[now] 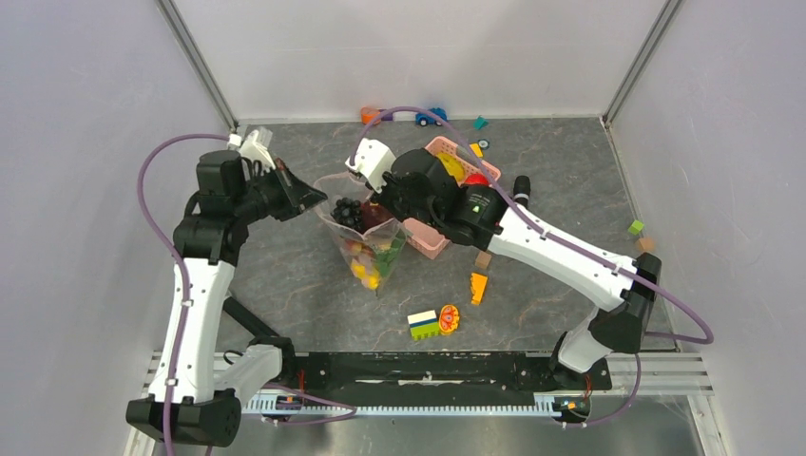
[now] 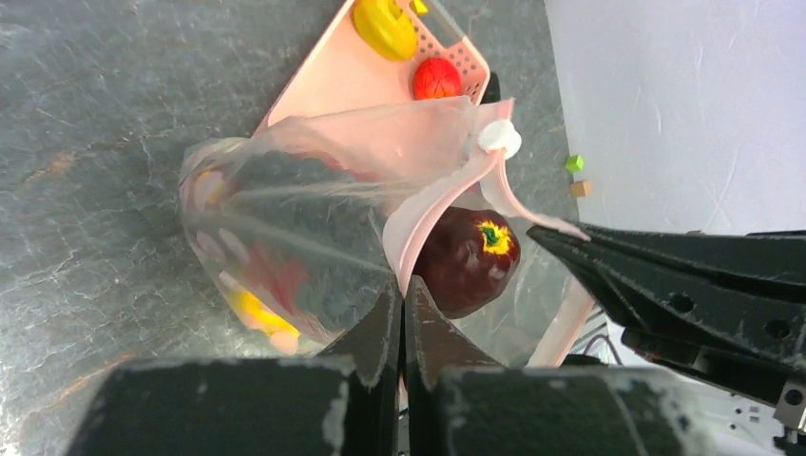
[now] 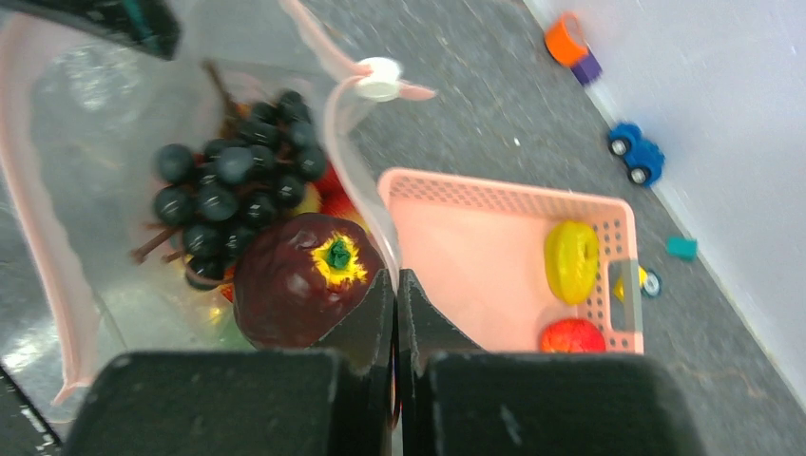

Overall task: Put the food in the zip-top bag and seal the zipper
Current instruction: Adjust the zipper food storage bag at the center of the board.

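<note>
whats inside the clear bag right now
Inside the zip-top bag: a dark red apple and a bunch of dark berries on top. Lower down, yellow, red and green food shows blurrily through the plastic; what lies beneath the apple is covered.

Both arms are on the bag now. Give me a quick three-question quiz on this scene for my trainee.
1. True or false: the apple is inside the bag.
2. How many fruits show in the basket?
3. The left end effector and right end effector are each: A open; B shut on the bag's mouth; C shut on the apple.
Key: 1 true; 2 two; 3 B.
</note>
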`<state>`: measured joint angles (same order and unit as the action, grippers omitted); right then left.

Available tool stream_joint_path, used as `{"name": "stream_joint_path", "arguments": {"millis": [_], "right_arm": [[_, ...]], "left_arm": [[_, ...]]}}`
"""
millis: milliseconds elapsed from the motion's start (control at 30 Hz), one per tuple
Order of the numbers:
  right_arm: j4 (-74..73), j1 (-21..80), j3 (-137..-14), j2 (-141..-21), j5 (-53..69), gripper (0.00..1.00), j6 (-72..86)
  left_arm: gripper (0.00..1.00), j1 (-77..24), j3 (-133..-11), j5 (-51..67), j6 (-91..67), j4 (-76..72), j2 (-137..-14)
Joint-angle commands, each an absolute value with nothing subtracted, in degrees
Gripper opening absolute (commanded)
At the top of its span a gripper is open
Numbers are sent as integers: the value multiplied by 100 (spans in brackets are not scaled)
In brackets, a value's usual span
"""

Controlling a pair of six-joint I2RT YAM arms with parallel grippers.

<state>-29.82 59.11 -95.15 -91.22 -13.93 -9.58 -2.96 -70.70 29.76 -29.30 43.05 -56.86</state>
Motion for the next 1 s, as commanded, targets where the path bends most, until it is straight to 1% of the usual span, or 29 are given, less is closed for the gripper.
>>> {"name": "stream_joint_path", "arguments": {"millis": [0, 100, 167, 233, 300, 400, 533, 567, 600, 700, 767, 800, 867, 967], "right_arm": [[-2558, 5897, -9946, -8760, -350, 0, -1011], [-2382, 5892, -9851, -8698, 203, 0, -820], [-2335, 5890, -9745, -8659, 291, 0, -704], [-2238, 5897, -9518, -8547, 137, 0, -628], [-2070, 5898, -9177, -8412, -269, 1, -569], [-1876, 5894, -8698, -8294, -796, 2, -493], [-1672, 5891, -8235, -8350, -1012, 0, -278], [-1602, 5895, -8151, -8360, -1025, 0, -221], [-1524, 5889, -8073, -8371, -1007, 0, -181], [-1292, 5894, -7981, -8411, -894, 0, -64], [-1239, 5900, -7973, -8410, -849, 0, -19], [-1178, 5897, -7948, -8388, -852, 0, -9], [-1073, 5898, -7845, -8320, -877, 0, -9], [-1029, 5896, -7774, -8248, -1091, 0, 66]], "left_arm": [[4, -297, -7904, 2432, -3407, 4440, -5499], [5, -299, -8252, 2225, -3471, 4594, -5523], [6, -301, -8340, 2084, -3444, 4690, -5570], [6, -299, -8235, 1947, -3385, 4785, -5626], [6, -302, -7983, 1950, -3342, 4763, -5701], [6, -304, -7522, 2257, -3240, 4597, -5899], [6, -301, -7286, 2782, -3082, 4618, -6399], [8, -299, -7240, 2976, -3060, 4615, -6507], [14, -303, -7198, 3134, -3052, 4615, -6594], [45, -355, -7167, 3350, -2967, 4639, -6620], [61, -448, -7194, 2865, -2884, 4752, -6443], [67, -512, -7213, 2530, -2848, 4840, -6360], [70, -554, -7225, 2160, -2818, 4956, -6192], [71, -633, -7220, 2106, -2884, 4996, -6013]]}}
